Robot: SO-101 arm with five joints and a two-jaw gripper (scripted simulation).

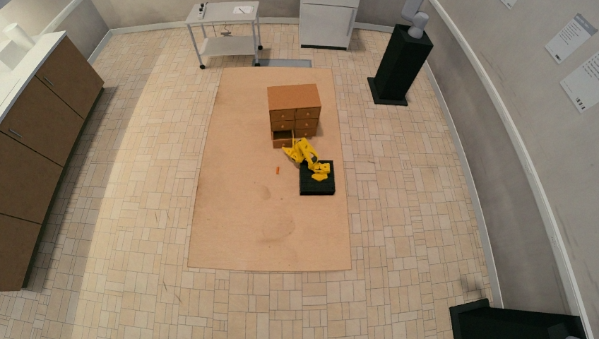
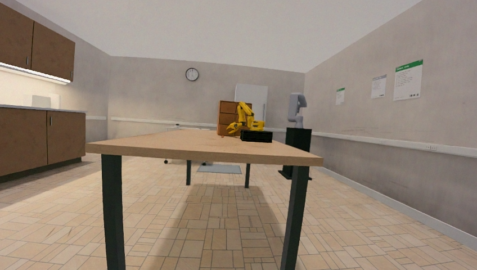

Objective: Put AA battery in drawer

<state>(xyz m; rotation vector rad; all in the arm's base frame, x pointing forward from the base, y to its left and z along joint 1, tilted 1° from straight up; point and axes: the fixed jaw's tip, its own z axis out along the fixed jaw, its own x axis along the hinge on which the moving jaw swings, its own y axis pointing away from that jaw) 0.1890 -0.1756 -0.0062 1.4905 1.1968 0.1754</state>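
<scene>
The AA battery (image 1: 277,169), small and orange, lies on the table to the left of my arm's black base (image 1: 316,178). The wooden drawer cabinet (image 1: 294,107) stands behind it, with two columns of three drawers. The bottom left drawer (image 1: 282,138) is pulled part way out; I cannot make out what is inside. The other drawers are shut. My yellow gripper (image 1: 289,152) is just in front of that drawer's face, low over the table, with its jaw a little open and nothing in it. In the side view the gripper (image 2: 231,127) stands in front of the cabinet (image 2: 225,112).
The table's right edge is close to my arm's base and the cabinet. A white cart (image 1: 224,29), a white cabinet (image 1: 328,22) and a black pedestal (image 1: 399,63) stand on the floor beyond the table.
</scene>
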